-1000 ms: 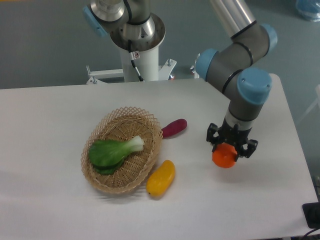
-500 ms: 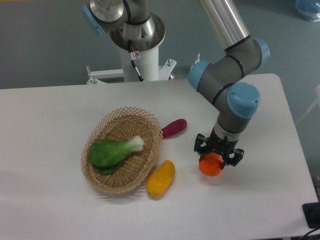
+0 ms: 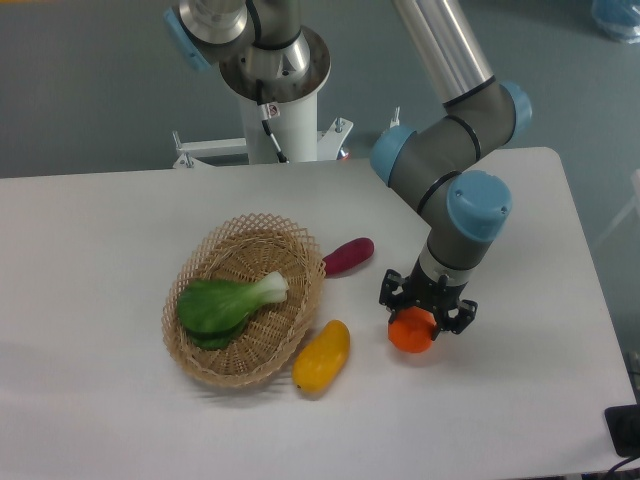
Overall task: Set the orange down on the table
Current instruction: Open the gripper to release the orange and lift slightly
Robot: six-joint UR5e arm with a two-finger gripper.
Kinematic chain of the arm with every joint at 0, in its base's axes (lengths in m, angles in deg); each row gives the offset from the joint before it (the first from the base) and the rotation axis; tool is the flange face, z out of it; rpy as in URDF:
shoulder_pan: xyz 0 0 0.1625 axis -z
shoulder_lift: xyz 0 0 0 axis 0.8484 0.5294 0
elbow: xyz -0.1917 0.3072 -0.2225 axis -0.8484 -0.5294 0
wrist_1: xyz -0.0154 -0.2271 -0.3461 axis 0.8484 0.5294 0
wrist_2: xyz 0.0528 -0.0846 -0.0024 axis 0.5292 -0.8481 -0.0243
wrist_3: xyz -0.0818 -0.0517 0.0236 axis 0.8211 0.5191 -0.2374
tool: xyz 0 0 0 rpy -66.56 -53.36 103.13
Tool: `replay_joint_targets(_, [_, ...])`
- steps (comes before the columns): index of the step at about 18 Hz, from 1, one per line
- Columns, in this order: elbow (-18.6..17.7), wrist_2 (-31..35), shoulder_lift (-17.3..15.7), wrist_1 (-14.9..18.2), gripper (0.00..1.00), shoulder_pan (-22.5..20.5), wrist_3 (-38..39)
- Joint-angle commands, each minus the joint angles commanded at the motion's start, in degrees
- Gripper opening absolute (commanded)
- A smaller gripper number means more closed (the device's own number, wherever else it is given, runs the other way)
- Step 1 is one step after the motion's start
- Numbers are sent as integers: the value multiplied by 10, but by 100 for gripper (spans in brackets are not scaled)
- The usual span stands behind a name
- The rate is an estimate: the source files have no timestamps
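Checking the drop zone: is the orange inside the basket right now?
No, the orange sits in the gripper over the table, right of the basket.

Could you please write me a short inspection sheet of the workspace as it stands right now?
Surface: white table, rounded corners, no spills seen.
Job's things: orange in the hand, low over the table; contact with the table unclear.
Clutter: wicker basket holding a green vegetable; yellow fruit beside the basket; purple vegetable behind it.
Grippers: hand shut on the orange.
Cables: black cable on the arm's base column.
Surroundings: grey floor; dark object at the right edge.
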Motion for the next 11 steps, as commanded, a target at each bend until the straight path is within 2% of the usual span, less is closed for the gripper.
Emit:
replay_joint_targets(1, [1, 0, 0, -1, 79, 0, -2])
replay_joint_targets(2, [2, 1, 1, -1, 95, 0, -4])
replay_joint_targets(3, [2, 3, 1, -2, 100, -1, -4])
replay_joint_targets(9, [29, 9, -3, -4, 100, -2, -5])
replay_joint_targets(11, [60, 39, -6, -4, 100, -4, -4])
